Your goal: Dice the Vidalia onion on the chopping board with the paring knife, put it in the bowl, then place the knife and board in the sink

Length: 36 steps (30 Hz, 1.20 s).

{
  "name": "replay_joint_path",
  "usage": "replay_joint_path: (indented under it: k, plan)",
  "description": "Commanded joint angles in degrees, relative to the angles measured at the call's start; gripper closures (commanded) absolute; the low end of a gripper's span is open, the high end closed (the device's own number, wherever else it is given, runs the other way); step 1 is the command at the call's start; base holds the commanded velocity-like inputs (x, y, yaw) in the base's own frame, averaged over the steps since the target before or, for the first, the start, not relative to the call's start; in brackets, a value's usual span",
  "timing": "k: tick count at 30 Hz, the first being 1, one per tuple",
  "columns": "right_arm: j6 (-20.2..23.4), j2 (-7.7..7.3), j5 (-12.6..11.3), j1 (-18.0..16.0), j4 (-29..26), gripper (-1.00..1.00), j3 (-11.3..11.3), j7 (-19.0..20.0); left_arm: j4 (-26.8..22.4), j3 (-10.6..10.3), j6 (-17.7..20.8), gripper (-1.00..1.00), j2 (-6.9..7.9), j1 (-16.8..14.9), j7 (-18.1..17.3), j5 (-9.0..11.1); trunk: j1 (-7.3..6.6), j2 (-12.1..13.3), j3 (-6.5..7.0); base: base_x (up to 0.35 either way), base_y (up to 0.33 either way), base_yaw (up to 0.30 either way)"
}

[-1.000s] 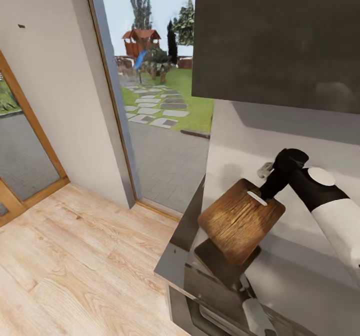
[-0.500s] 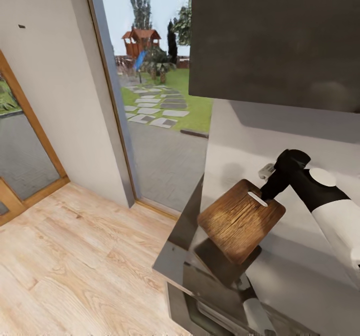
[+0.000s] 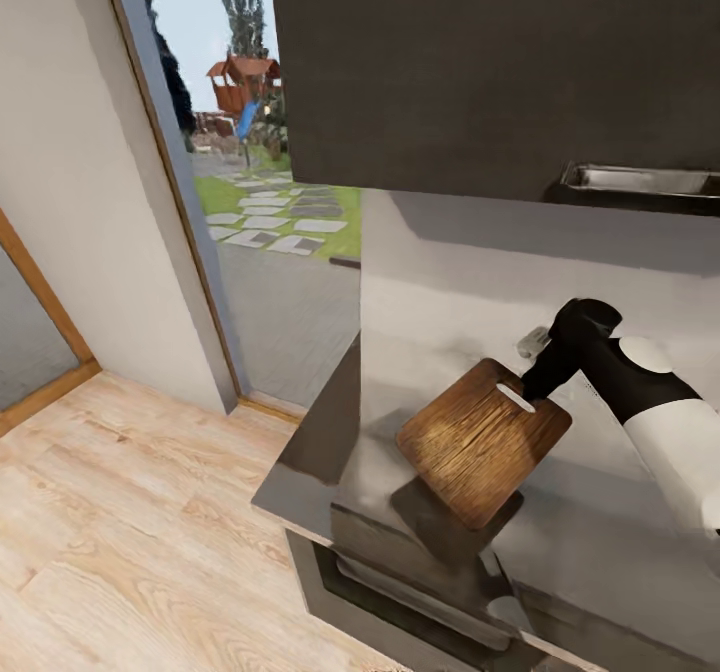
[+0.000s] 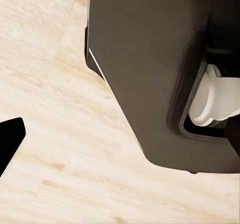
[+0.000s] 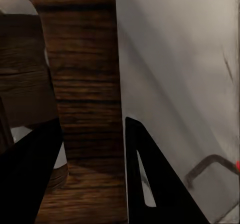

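The brown wooden chopping board with rounded corners and a slot hole (image 3: 483,440) hangs tilted in the air above the shiny dark-grey countertop (image 3: 300,467), because my right gripper (image 3: 538,370) pinches its end by the slot so I can carry it to the sink. Its grain looks rough and stripy, and the worktop under it shines like a mirror. I cannot tell if my left gripper is closed or not.

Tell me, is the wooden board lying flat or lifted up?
Lifted and tilted: the right gripper holds the chopping board by its handle end above the countertop, its shadow below.
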Motion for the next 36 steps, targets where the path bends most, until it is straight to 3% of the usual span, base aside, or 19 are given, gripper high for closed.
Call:
replay_joint_path:
  k: [1, 11, 16, 17, 18, 19, 22, 24, 25, 28, 29, 32, 33, 34, 36]
  plan:
    - [0.48, -0.02, 0.49, -0.09, -0.03, 1.00, 0.17, 0.56, -0.13, 0.39, -0.04, -1.00, -0.01, 0.04, -0.07, 0.03, 0.03, -0.11, -0.11, -0.046, -0.040, -0.298]
    - [0.48, 0.15, 0.49, 0.50, 0.46, 1.00, -0.76, 0.49, -0.13, 0.39, -0.04, -1.00, -0.06, 0.04, -0.07, 0.03, 0.03, -0.11, -0.07, -0.007, -0.006, -0.286]
    - [0.48, 1.39, 0.42, 1.15, 0.48, 1.00, -1.65, 0.49, -0.14, 0.39, -0.05, -1.00, -0.07, 0.04, -0.07, 0.03, 0.03, -0.11, -0.06, 0.000, 0.000, -0.052]
    - [0.48, 2.01, 0.43, 1.20, 0.48, 1.00, -2.77, 0.49, -0.14, 0.39, -0.05, -1.00, -0.07, 0.04, -0.07, 0.03, 0.03, -0.11, -0.06, 0.000, 0.000, -0.013]
    - [0.48, 4.24, 0.75, 1.30, 0.48, 1.00, -9.04, 0.44, -0.13, 0.39, -0.04, -1.00, -0.07, 0.04, -0.07, 0.03, 0.03, -0.11, -0.06, 0.000, 0.000, -0.003]
    - [0.48, 4.76, 1.38, 1.31, 0.48, 1.00, -11.16, 0.43, -0.13, 0.39, -0.04, -1.00, -0.07, 0.04, -0.07, 0.03, 0.03, -0.11, -0.06, 0.000, 0.000, -0.002]
    - [0.48, 5.23, 3.68, 1.31, 0.48, 1.00, -14.28, 0.42, -0.13, 0.39, -0.04, -1.00, -0.07, 0.04, -0.07, 0.03, 0.03, -0.11, -0.06, 0.000, 0.000, -0.001]
    - [0.48, 5.69, 8.18, 1.32, 0.48, 1.00, -18.05, 0.41, -0.13, 0.39, -0.04, -1.00, -0.07, 0.04, -0.07, 0.03, 0.03, -0.11, -0.06, 0.000, 0.000, 0.000]
    - [0.48, 5.85, 9.32, 1.32, 0.48, 1.00, -18.93, 0.41, -0.13, 0.39, -0.04, -1.00, -0.07, 0.04, -0.07, 0.03, 0.03, -0.11, -0.06, 0.000, 0.000, 0.000]
    - [0.48, 8.38, 15.21, 1.32, 0.48, 1.00, -24.23, 0.41, -0.13, 0.39, -0.04, -1.00, -0.07, 0.04, -0.07, 0.03, 0.03, -0.11, -0.06, 0.000, 0.000, 0.000]
    - [0.48, 9.09, 16.18, 1.32, 0.48, 1.00, -25.14, 0.41, -0.13, 0.39, -0.04, -1.00, -0.07, 0.04, -0.07, 0.03, 0.03, -0.11, -0.06, 0.000, 0.000, 0.000]
    - [0.48, 13.28, 21.69, 1.32, 0.48, 1.00, -30.27, 0.41, -0.13, 0.39, -0.04, -1.00, -0.07, 0.04, -0.07, 0.03, 0.03, -0.11, -0.06, 0.000, 0.000, 0.000]
    - [0.48, 17.35, 26.85, 1.32, 0.45, 1.00, -35.00, 0.40, -0.13, 0.39, -0.05, -1.00, -0.07, 0.04, -0.07, 0.03, 0.03, -0.11, -0.06, 0.000, 0.000, 0.000]
    - [0.48, 19.17, 29.41, 1.32, 0.43, 1.00, -37.49, 0.40, -0.13, 0.39, -0.05, -1.00, -0.07, 0.04, -0.07, 0.03, 0.03, -0.11, -0.06, 0.000, 0.000, 0.000]
    - [0.48, 23.19, 33.86, 1.32, 0.26, 1.00, -44.84, 0.40, -0.13, 0.39, -0.04, -1.00, -0.07, 0.04, -0.07, 0.03, 0.03, -0.11, -0.06, 0.000, 0.000, 0.000]
